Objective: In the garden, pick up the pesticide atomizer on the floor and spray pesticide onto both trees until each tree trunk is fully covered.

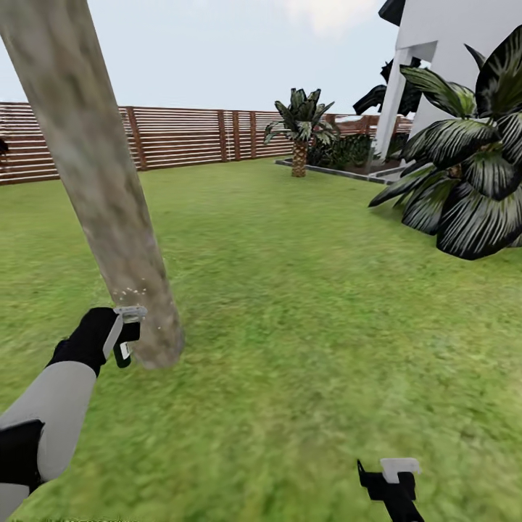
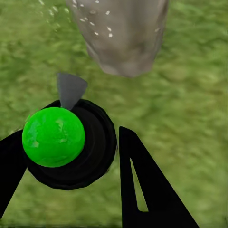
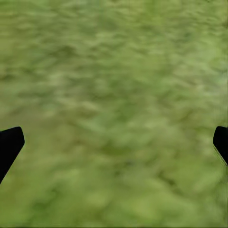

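Beside the trunk's foot, on the lawn: this is where we stand, with our left arm reaching to the tree.
Left gripper: our left gripper (image 2: 71, 156) has its black fingers (image 2: 142, 190) clamped on either side of the pesticide atomizer (image 2: 66, 142), a black round body with a bright green ball on top and a grey nozzle pointing toward the trunk.
Atomizer from the head: we see it (image 1: 125, 335) held low in the left gripper (image 1: 119, 337), just beside the base of the trunk.
Pesticide: tiny white specks (image 2: 97, 21) dot the lower trunk; we also see a few (image 1: 134, 292) just above the gripper.
Tree trunk: the mottled grey-beige trunk (image 1: 94, 167) leans across our head view and meets the grass (image 1: 304, 304) by the atomizer.
Right gripper: our right gripper (image 1: 391, 482) hangs low over bare grass, its fingertips (image 3: 10, 142) set wide apart with nothing between them.
Further out: a brown slat fence (image 1: 181, 138), a short palm (image 1: 301, 130), a large dark-leaved plant (image 1: 464, 174), and a white building (image 1: 442, 43).
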### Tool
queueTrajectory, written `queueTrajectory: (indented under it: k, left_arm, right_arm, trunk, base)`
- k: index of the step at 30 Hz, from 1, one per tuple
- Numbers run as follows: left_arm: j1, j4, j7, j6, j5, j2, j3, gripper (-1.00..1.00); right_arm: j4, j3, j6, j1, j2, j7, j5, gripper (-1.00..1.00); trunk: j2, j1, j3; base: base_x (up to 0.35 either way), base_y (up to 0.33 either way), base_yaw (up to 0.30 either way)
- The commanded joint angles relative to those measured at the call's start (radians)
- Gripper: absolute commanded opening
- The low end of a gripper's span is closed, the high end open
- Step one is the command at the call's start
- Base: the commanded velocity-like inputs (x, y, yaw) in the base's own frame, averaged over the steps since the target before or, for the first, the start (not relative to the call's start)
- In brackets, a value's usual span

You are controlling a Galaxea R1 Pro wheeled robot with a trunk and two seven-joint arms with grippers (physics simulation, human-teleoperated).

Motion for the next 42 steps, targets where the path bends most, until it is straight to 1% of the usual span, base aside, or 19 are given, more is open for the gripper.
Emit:
queueTrajectory:
  k: [1, 6, 12, 15, 18, 24, 25, 28, 32, 38, 42]
  left_arm:
    - [0.004, -0.001, -0.004, 0.004, -0.011, -0.003, 0.003, -1.00]
    - [0.027, -0.001, -0.004, 0.001, -0.009, -0.007, 0.002, -1.00]
    - [0.047, 0.000, -0.004, 0.000, -0.012, -0.002, 0.005, -1.00]
    - [0.067, -0.001, -0.004, -0.002, -0.011, 0.001, 0.005, -1.00]
    - [0.070, -0.001, -0.004, -0.002, -0.012, 0.001, 0.005, -1.00]
    - [0.071, -0.001, -0.003, -0.001, -0.012, 0.001, 0.005, -1.00]
    - [0.079, -0.001, -0.003, -0.001, -0.012, 0.002, 0.006, -1.00]
    - [0.098, -0.001, -0.004, -0.002, -0.012, 0.017, 0.007, -1.00]
    - [0.107, -0.001, -0.004, -0.003, -0.011, 0.020, 0.007, -1.00]
    - [0.108, -0.001, -0.004, -0.004, -0.011, 0.019, 0.007, -1.00]
    - [0.109, -0.001, -0.004, -0.004, -0.011, 0.019, 0.007, -1.00]
  right_arm:
    - [0.001, -0.004, -0.003, -0.001, 0.000, -0.005, 0.011, 1.00]
    - [0.001, -0.005, -0.003, 0.000, 0.000, -0.005, 0.011, 1.00]
    - [0.001, -0.005, -0.003, 0.000, -0.001, -0.005, 0.011, 1.00]
    - [0.001, -0.005, -0.003, 0.000, 0.000, -0.005, 0.011, 1.00]
    - [0.001, -0.005, -0.003, 0.000, 0.000, -0.005, 0.011, 1.00]
    - [0.001, -0.005, -0.003, 0.000, 0.000, -0.005, 0.011, 1.00]
    - [0.001, -0.005, -0.003, 0.000, 0.000, -0.005, 0.011, 1.00]
    - [0.001, -0.005, -0.003, 0.000, 0.000, -0.005, 0.011, 1.00]
    - [0.001, -0.005, -0.003, 0.000, 0.000, -0.005, 0.011, 1.00]
    - [0.001, -0.005, -0.003, -0.001, 0.000, -0.005, 0.011, 1.00]
    - [0.001, -0.005, -0.003, -0.001, 0.000, -0.005, 0.011, 1.00]
  trunk:
    - [0.000, 0.000, -0.001]
    - [0.000, 0.000, -0.001]
    - [0.000, 0.000, -0.001]
    - [0.000, 0.000, -0.001]
    - [0.000, 0.000, -0.001]
    - [0.000, 0.000, -0.001]
    - [0.000, 0.000, -0.001]
    - [0.000, 0.000, -0.001]
    - [0.000, 0.000, -0.001]
    - [0.000, 0.000, -0.001]
    - [0.000, 0.000, -0.001]
  base:
    - [0.155, -0.260, 0.269]
    - [0.160, -0.258, 0.074]
    - [0.142, -0.258, 0.001]
    - [0.097, -0.263, 0.000]
    - [0.105, -0.264, 0.041]
    - [0.181, -0.235, 0.250]
    - [0.229, -0.200, 0.276]
    - [0.235, -0.194, 0.277]
    - [0.236, -0.191, 0.266]
    - [0.216, -0.201, 0.047]
    - [0.035, -0.265, 0.001]
